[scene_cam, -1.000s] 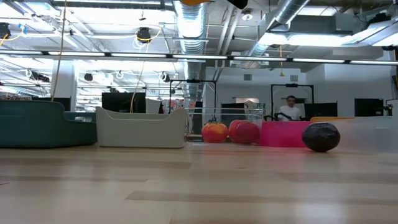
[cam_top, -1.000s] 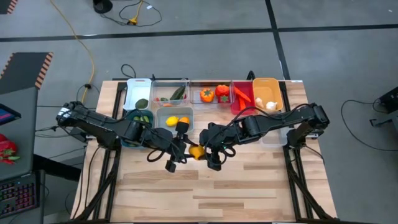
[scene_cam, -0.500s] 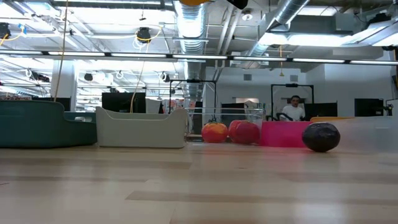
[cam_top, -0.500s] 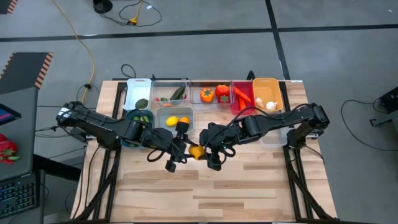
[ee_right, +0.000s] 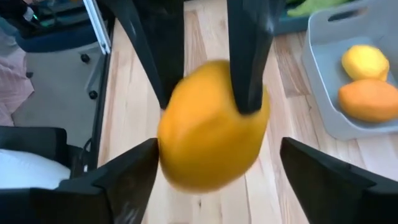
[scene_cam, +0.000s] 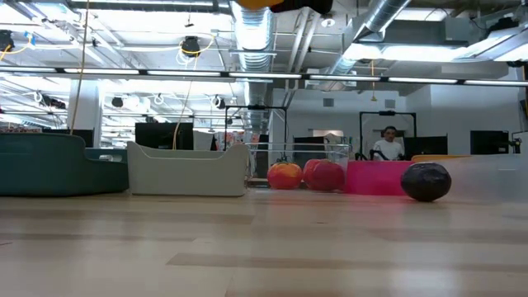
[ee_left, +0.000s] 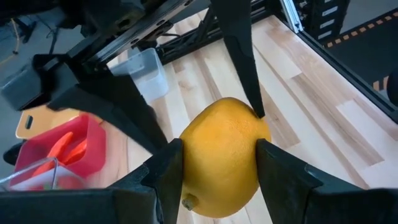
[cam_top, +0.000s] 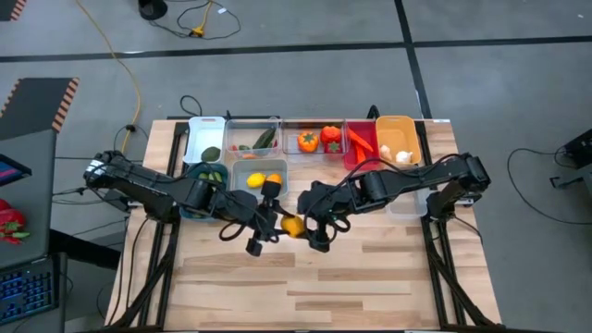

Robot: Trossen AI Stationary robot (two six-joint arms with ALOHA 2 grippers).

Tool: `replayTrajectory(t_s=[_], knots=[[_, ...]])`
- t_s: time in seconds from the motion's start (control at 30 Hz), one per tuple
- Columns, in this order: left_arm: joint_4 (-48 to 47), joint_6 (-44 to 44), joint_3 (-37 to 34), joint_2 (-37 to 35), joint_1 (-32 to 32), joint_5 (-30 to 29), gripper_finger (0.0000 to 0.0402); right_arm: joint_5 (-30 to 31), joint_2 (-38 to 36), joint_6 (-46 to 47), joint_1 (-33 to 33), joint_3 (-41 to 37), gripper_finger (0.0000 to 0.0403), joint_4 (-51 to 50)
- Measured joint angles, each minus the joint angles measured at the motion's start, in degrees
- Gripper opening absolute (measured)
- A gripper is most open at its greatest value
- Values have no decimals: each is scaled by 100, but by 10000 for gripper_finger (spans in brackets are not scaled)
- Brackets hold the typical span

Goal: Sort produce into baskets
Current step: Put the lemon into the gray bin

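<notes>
Right now I am clamping my left claw (ee_left: 214, 163) on the yellow-orange lemon (ee_left: 221, 155), both fingers pressing its sides, holding it above the middle of the table (cam_top: 370, 268), just in front of the grey-blue basket (cam_top: 239, 170) where a lemon and an orange fruit are lying. My right claw (ee_right: 211, 168) is meeting it from the other side with its fingers (ee_right: 127, 180) standing wide apart around the same lemon, not gripping it, while the other baskets (cam_top: 314, 129) are sitting in a row along the table's far edge and a purple ball (scene_cam: 426, 181) is resting on the wood beside the clear tub
</notes>
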Motion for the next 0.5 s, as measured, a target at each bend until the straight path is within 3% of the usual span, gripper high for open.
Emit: replayTrajectory(t_s=[0.23, 0.5], knots=[[-146, -292, 0, -3, 242, -194, 165, 6, -263, -19, -283, 0, 376, -1318], [-1065, -460, 0, -7, 1024, -522, 165, 208, -577, -364, -807, 0, 376, -2842]])
